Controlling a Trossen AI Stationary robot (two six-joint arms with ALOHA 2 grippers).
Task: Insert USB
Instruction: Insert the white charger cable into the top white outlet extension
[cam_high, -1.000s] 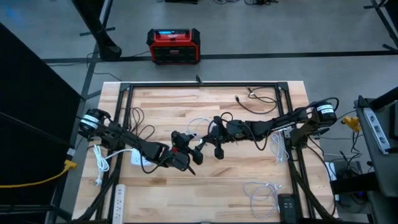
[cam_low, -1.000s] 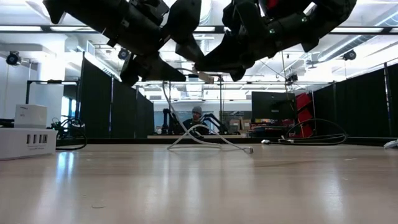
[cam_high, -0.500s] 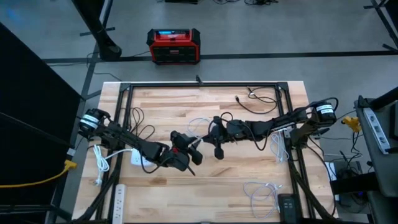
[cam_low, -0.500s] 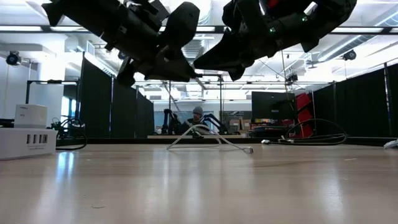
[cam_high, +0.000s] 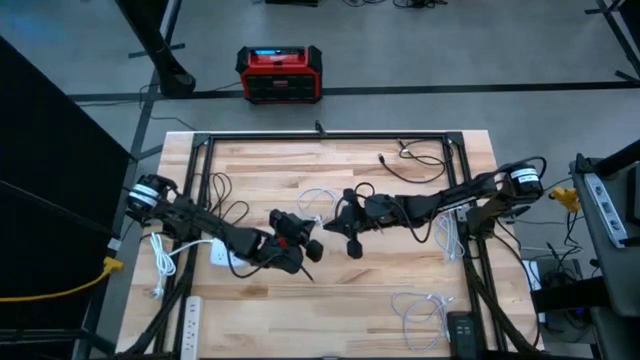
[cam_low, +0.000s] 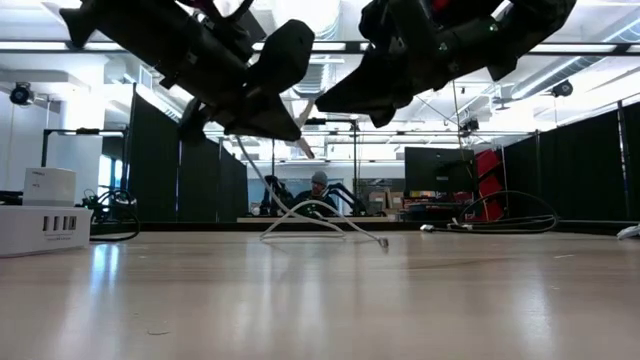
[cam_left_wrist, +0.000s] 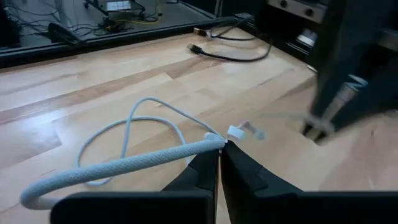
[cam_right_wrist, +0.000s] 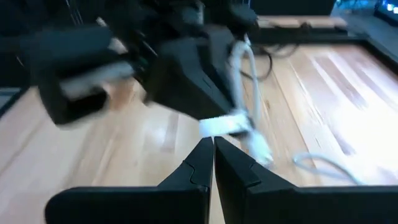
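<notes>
Left gripper (cam_high: 313, 247) beside right gripper (cam_high: 335, 227), above table (cam_high: 400, 290) centre

The pale, plank-jointed wooden counter (cam_high: 330, 285) has a smooth, softly sheened surface that mirrors the room lights at table height. The white cable (cam_left_wrist: 118, 167) wears a matt, woven cloth sheath ending in a smooth white plastic plug. The dark arms look matt plastic and metal.
</notes>
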